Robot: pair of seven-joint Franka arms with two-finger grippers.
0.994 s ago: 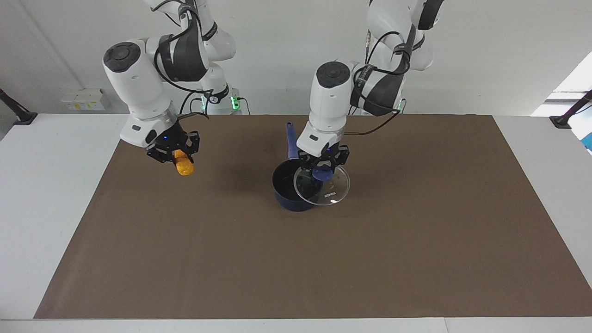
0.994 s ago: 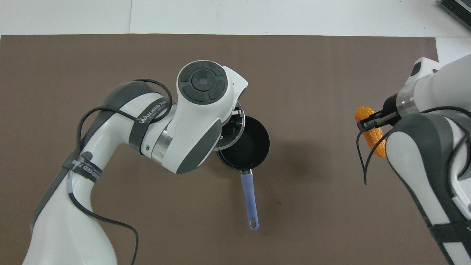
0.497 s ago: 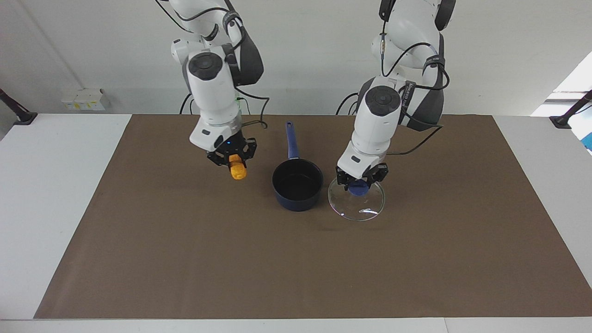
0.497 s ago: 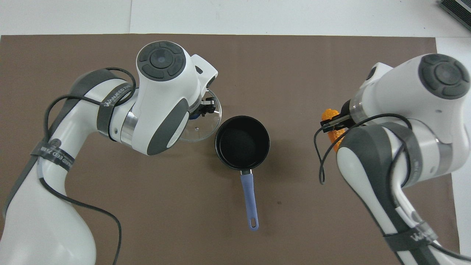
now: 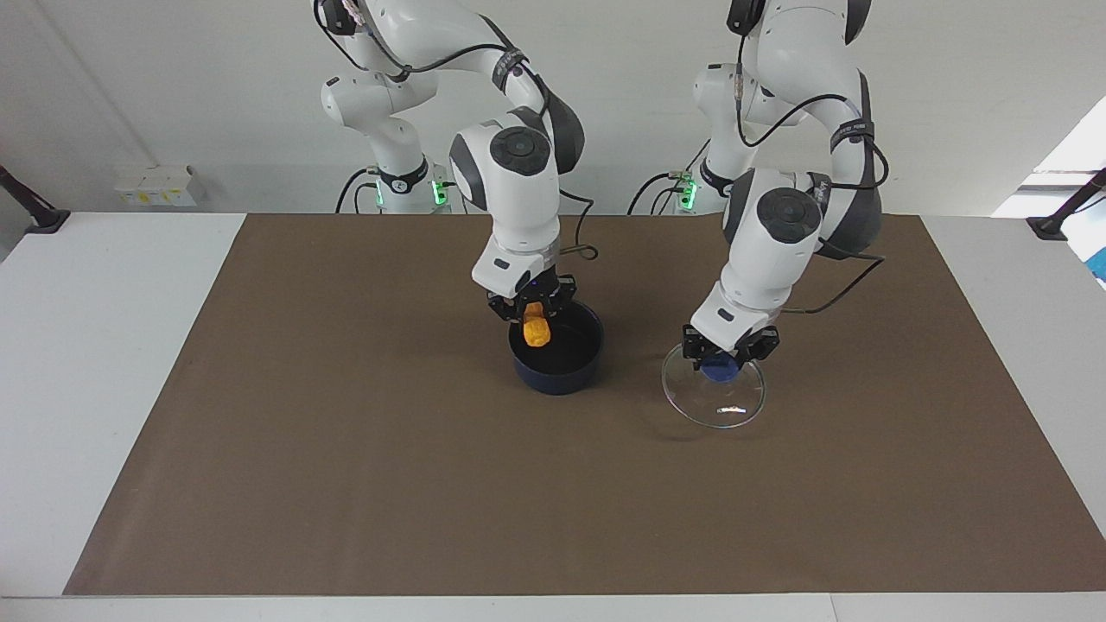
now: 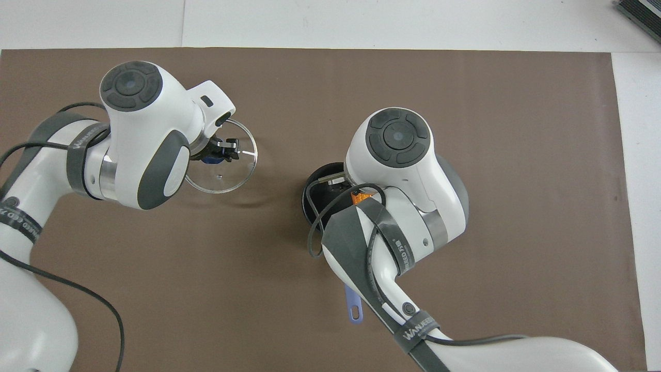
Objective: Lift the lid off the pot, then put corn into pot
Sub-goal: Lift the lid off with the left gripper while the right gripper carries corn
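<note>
Stubby orange-yellow corn [image 5: 537, 332] in right gripper [image 5: 533, 313] over dark pot [image 5: 556, 373]

The only readable lettering is "WANJEED", printed in white on a dark strap [image 6: 416, 329] wrapped around the right arm, low in the overhead view. A second strap [image 6: 404, 251] higher on that arm and one on the left arm [image 6: 18, 221] also carry white print, too small to read.
</note>
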